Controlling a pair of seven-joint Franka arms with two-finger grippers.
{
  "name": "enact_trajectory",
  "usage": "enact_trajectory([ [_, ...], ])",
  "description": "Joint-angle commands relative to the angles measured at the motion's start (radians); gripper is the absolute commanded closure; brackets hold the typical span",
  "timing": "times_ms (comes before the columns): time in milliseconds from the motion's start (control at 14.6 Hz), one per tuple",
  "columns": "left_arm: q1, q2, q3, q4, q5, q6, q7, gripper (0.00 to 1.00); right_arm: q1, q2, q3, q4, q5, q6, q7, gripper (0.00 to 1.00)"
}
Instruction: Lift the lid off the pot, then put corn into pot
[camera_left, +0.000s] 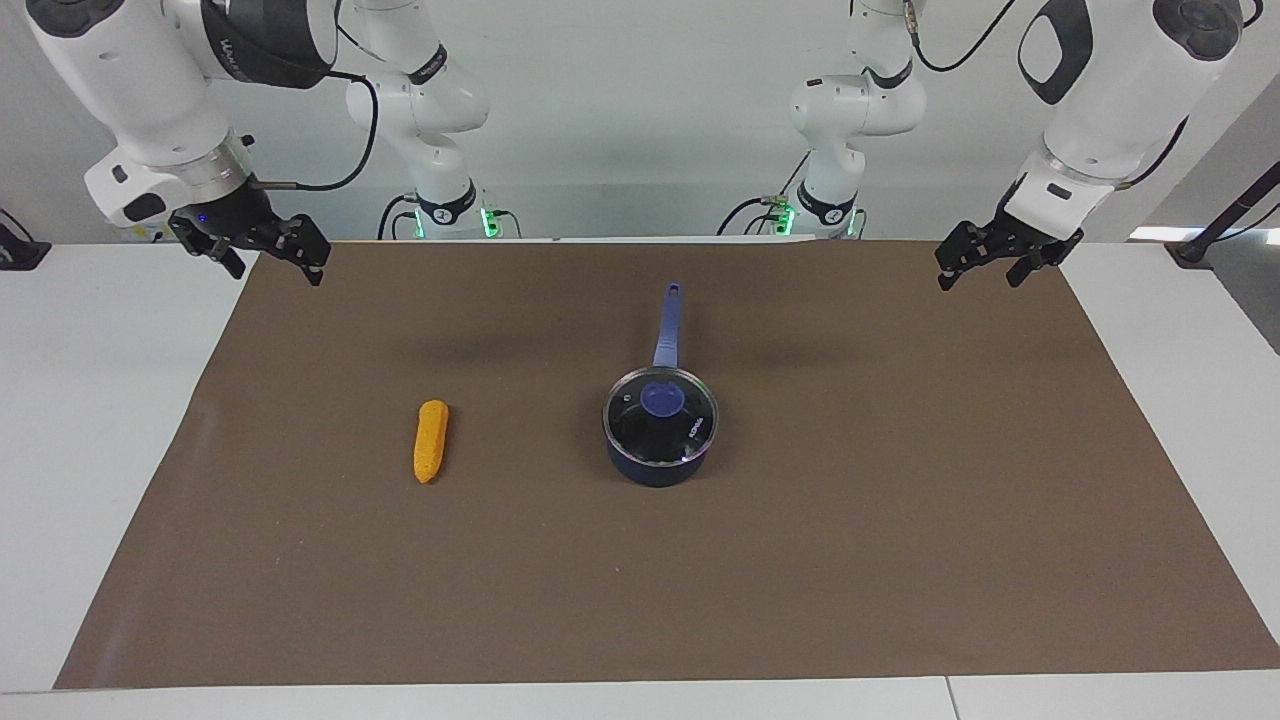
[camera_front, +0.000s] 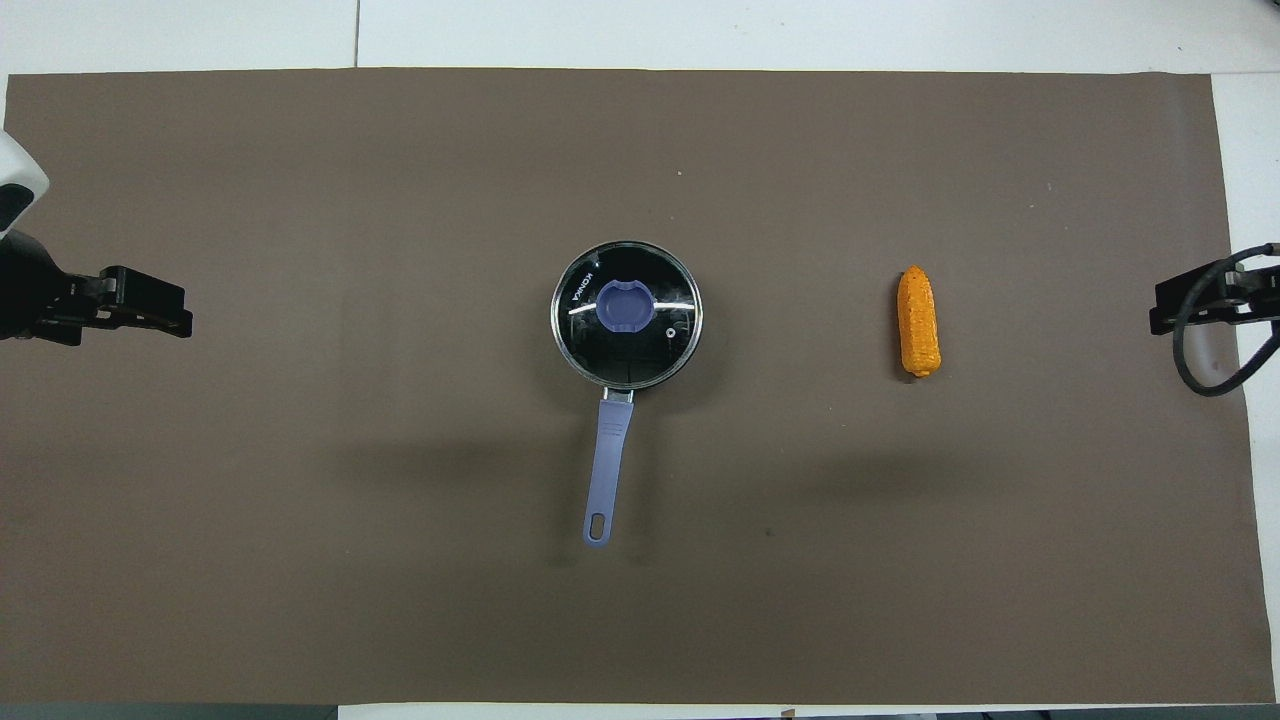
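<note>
While the lid (camera_left: 660, 405) sits on the pot (camera_left: 655, 465), the corn (camera_left: 431, 441) lies beside it toward the right arm's end. Left pincer (camera_left: 985, 270) and right pincer (camera_left: 270, 262) hang spread wide, empty, over the table's (camera_left: 120, 400) ends.

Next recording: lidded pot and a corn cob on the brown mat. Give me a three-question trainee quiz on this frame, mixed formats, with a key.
1. True or false: the lid sits on the pot.
2. The corn lies toward which arm's end of the table? A) left B) right
3. Fill in: the pot's handle points ____ the robots.

Key: 1 true. 2 B; the right end effector hangs over the middle of the mat's end there, the left end effector over the middle of the other end, and both arms wait. 3 toward.
</note>
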Motion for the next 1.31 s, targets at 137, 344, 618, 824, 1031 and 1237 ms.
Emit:
enact_trajectory([
  [137, 0.018, -0.01, -0.008, -0.009, -0.005, -0.016, 0.016, 0.0, -0.015, -0.018, 0.007, -0.025, 0.02, 0.021, -0.008, 0.0],
  [344, 0.013, -0.016, -0.009, -0.023, -0.01, -0.008, 0.012, 0.0, -0.013, -0.018, 0.007, -0.025, 0.02, 0.021, -0.01, 0.0],
  [618, -0.063, -0.01, -0.012, -0.023, -0.014, 0.068, 0.001, 0.0, -0.015, -0.018, 0.007, -0.025, 0.02, 0.021, -0.008, 0.0],
  [824, -0.164, 0.024, -0.014, 0.008, -0.021, 0.091, -0.062, 0.0, -0.015, -0.016, 0.007, -0.024, 0.02, 0.038, -0.003, 0.0],
  [1031, -0.282, 0.145, -0.015, 0.084, -0.022, 0.107, -0.173, 0.0, -0.013, -0.03, 0.008, -0.089, 0.033, 0.168, -0.006, 0.0],
  [1237, -0.393, 0.375, -0.014, 0.32, -0.034, 0.107, -0.307, 0.0, -0.003, -0.078, 0.008, -0.263, 0.079, 0.47, -0.008, 0.0],
])
